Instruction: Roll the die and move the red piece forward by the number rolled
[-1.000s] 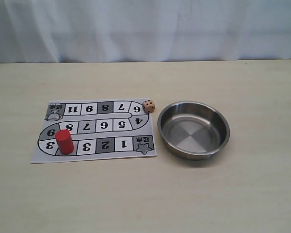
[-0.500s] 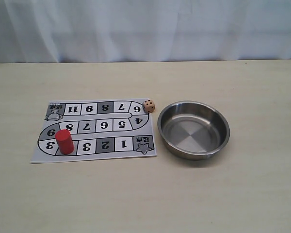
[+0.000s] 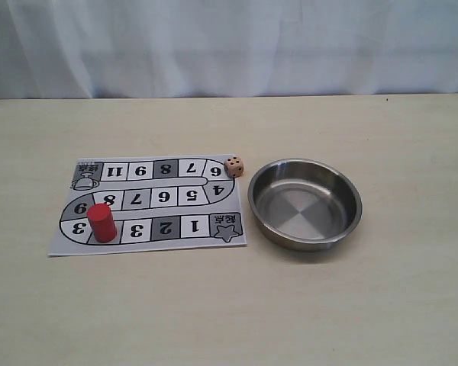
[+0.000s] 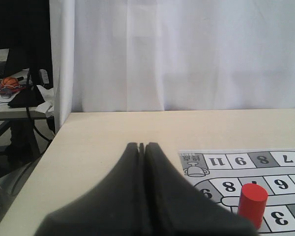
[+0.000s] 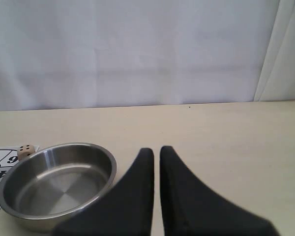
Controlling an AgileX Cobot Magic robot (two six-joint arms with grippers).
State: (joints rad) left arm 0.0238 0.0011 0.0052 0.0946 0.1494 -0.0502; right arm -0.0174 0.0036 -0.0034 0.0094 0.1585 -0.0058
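Small tan wooden die (image 3: 233, 166) sits just beside the round steel bowl (image 3: 305, 232), unrolled; left claw (image 4: 141, 146) pressed together, right claw (image 5: 156, 150) barely apart, both empty.

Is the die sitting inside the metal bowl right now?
No, the die rests on the corner of the game board, just outside the rim of the empty metal bowl.

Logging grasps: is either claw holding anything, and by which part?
Nothing is held: left claw and right claw are empty.
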